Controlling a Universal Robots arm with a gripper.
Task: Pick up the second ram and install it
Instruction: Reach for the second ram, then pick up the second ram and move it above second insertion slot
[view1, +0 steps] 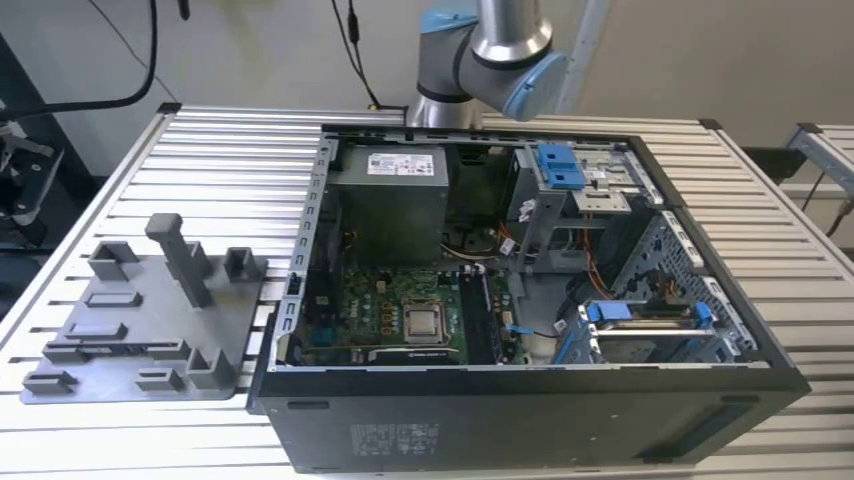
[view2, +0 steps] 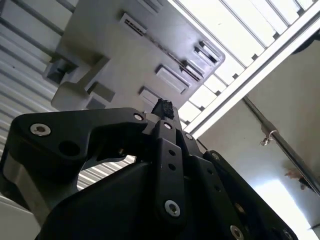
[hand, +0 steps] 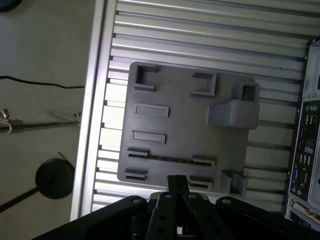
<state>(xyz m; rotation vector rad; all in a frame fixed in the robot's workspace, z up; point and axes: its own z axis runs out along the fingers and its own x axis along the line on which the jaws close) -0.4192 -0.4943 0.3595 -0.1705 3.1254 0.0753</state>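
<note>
In both wrist views I look down on the grey fixture plate (hand: 180, 125) (view2: 125, 55) from well above. A thin dark strip (hand: 170, 160) stands on edge between the plate's small holders; it looks like the second ram, though its board and chips cannot be made out. My gripper (hand: 177, 184) (view2: 163, 107) hangs over the plate's edge near that strip, apart from it. Its black fingertips sit together with nothing between them. In the exterior view the plate (view1: 134, 320) lies on the exterior view's left, beside the open computer case (view1: 534, 280).
The motherboard (view1: 400, 310) lies bare in the case floor, with blue drive-bay latches (view1: 561, 165) on the exterior view's right. A tall post (view1: 180, 255) and blocks rise from the plate. The slatted metal table (view1: 214, 150) ends close beyond the plate. A cable runs across the floor (hand: 45, 82).
</note>
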